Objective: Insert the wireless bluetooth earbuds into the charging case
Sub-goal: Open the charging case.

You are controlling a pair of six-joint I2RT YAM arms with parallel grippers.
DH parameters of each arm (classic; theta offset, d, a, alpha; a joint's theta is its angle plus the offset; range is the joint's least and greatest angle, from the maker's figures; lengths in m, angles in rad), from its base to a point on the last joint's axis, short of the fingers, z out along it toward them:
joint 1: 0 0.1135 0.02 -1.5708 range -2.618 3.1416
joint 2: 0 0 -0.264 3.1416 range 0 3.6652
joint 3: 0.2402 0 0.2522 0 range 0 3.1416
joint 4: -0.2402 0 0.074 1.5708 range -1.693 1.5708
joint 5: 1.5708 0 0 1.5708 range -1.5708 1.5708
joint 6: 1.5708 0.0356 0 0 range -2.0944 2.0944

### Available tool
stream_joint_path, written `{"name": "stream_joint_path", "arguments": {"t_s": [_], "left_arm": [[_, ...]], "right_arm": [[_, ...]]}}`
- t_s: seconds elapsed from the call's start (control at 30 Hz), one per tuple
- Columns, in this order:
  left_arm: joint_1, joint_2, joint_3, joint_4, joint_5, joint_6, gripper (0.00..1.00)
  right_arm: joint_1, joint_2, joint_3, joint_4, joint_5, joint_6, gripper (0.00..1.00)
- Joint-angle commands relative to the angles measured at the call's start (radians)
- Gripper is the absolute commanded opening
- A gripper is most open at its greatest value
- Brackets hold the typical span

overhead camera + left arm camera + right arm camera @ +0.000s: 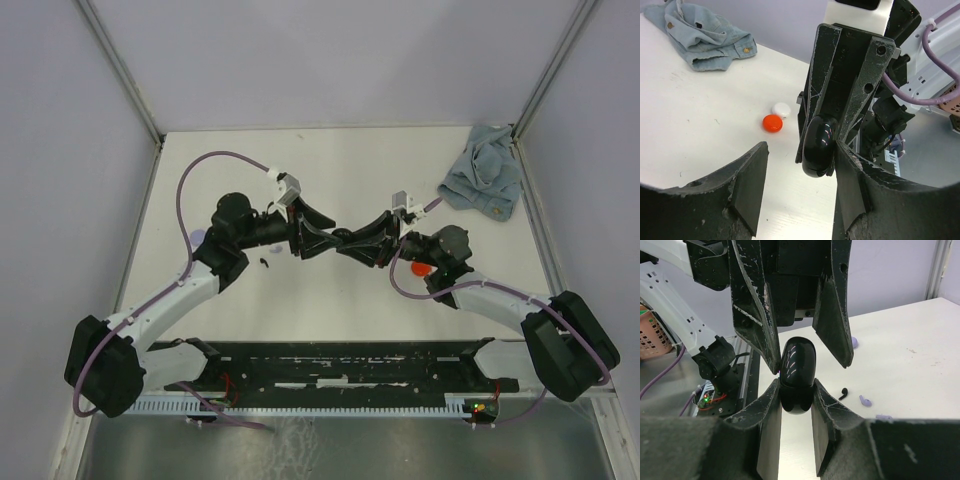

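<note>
My right gripper is clenched on the glossy black oval plastic charging case, one pad on each flank, holding it above the white table. My left gripper faces it with jaws spread to either side of the case's free end, grasping nothing. One finger sits just beside the case; I cannot tell whether it touches.

The wireless bluetooth earbuds lie loose on the table on the left-arm side of the case: a black comma-shaped plastic earbud and small lilac plastic earbuds.

On the case's right-arm side an orange-red round disc lies just beside a white round disc. A crumpled blue denim cloth lies well beyond them.
</note>
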Motion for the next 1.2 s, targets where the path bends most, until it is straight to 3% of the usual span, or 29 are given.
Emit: {"name": "stream_joint_path", "arguments": {"t_s": [0.0, 0.53, 0.67, 0.9, 1.17], "left_arm": [[0.030, -0.017, 0.048, 0.026, -0.065, -0.037, 0.62], [0.052, -0.014, 0.051, 0.018, -0.102, -0.063, 0.67], [0.053, -0.024, 0.052, -0.013, -0.162, -0.052, 0.70], [0.053, -0.052, 0.104, -0.269, -0.465, -0.049, 0.71], [0.053, -0.047, 0.089, -0.615, -0.905, -0.157, 0.71]], "right_arm": [[0.008, -0.001, 0.011, 0.039, -0.056, -0.010, 0.07], [0.011, 0.000, 0.018, -0.022, -0.041, -0.049, 0.07], [0.011, -0.014, 0.018, -0.117, 0.019, -0.118, 0.07], [0.010, -0.066, 0.009, -0.360, 0.195, -0.265, 0.06], [0.011, -0.136, -0.056, -0.435, 0.326, -0.300, 0.06]]}}
